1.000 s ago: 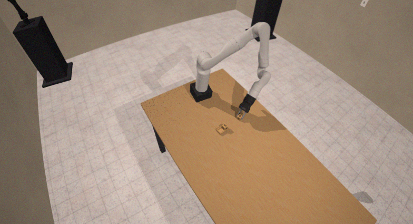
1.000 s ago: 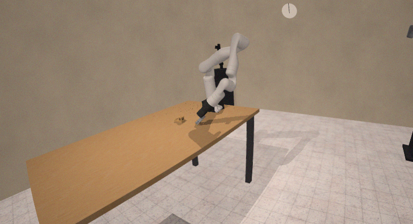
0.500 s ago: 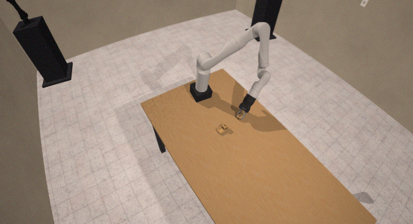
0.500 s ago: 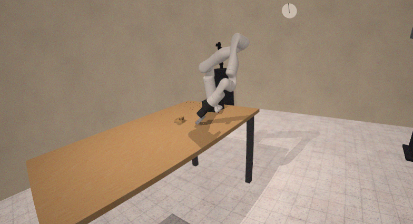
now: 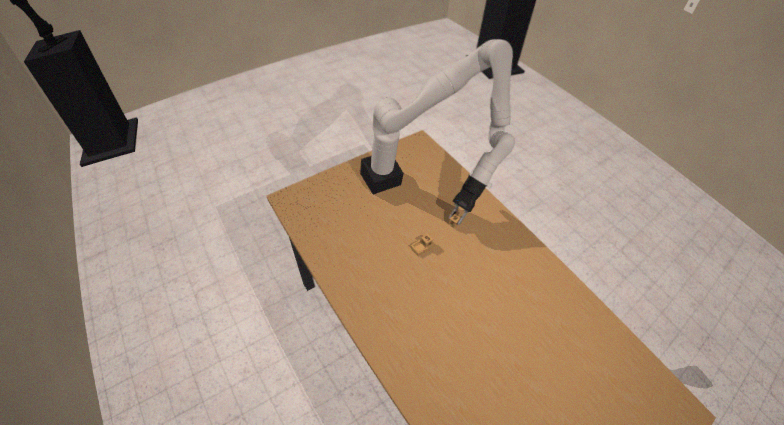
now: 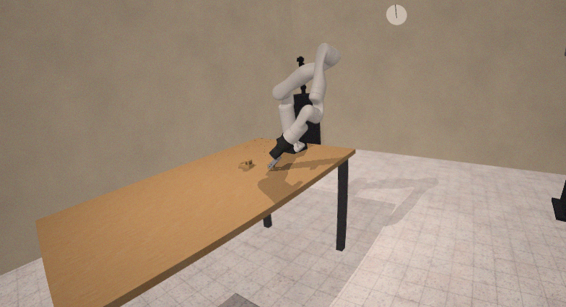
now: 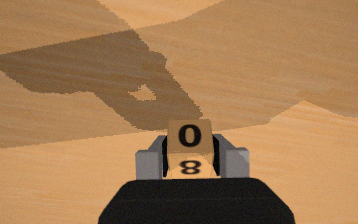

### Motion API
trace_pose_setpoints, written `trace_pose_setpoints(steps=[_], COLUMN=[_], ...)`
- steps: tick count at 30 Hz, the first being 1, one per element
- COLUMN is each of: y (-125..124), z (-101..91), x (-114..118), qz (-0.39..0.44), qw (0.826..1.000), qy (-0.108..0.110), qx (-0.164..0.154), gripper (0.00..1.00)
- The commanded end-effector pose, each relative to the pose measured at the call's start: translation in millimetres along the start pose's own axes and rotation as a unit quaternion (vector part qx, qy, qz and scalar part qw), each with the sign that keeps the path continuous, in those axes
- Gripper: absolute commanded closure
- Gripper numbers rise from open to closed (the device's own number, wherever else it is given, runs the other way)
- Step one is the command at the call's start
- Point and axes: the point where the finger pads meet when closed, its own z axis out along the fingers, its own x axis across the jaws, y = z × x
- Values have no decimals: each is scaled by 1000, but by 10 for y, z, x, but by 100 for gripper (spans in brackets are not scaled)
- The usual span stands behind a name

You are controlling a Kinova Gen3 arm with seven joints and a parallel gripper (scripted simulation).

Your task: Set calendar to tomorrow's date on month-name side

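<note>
I have the gripper (image 5: 456, 219) (image 6: 271, 165) (image 7: 189, 148) low at the table (image 5: 494, 312) (image 6: 158, 209) (image 7: 305, 45), tilted rather than pointing straight down, and its two fingers are pinching a wooden cube (image 5: 455, 218) (image 7: 190, 136), with the dark pads (image 7: 165, 157) up against opposite sides of it. On my wrist view the cube's far face shows a black 0, and the face nearer me shows an 8, partly in bright light. I can't tell from here whether the cube's underside is touching the wood. The small calendar tray (image 5: 412, 246) (image 6: 242, 166) sits on the table a little way off from the gripper, apart from it. The other cube (image 5: 426, 238) (image 6: 248, 162) is at one end of that tray, and the space beside it is open, so only one of the two cubes is in place. What is printed on that second cube is too small for me to read, and so is the month's name. My arm (image 5: 500, 92) (image 6: 318, 82) rises from its black base (image 5: 375, 187) at the table's end, bends high over, and comes down to the held cube
</note>
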Motion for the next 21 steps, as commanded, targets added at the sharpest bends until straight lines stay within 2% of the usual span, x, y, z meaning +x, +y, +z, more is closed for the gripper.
trace_pose_setpoints(steps=[1,13,21], y=[78,372,392], z=[-91,-383,-416], x=[-3,-8,15], qz=[0,0,-1], qw=[1000,1000,1000], qy=[0,-1,3], qx=[1,2,3], gripper=[40,40,40])
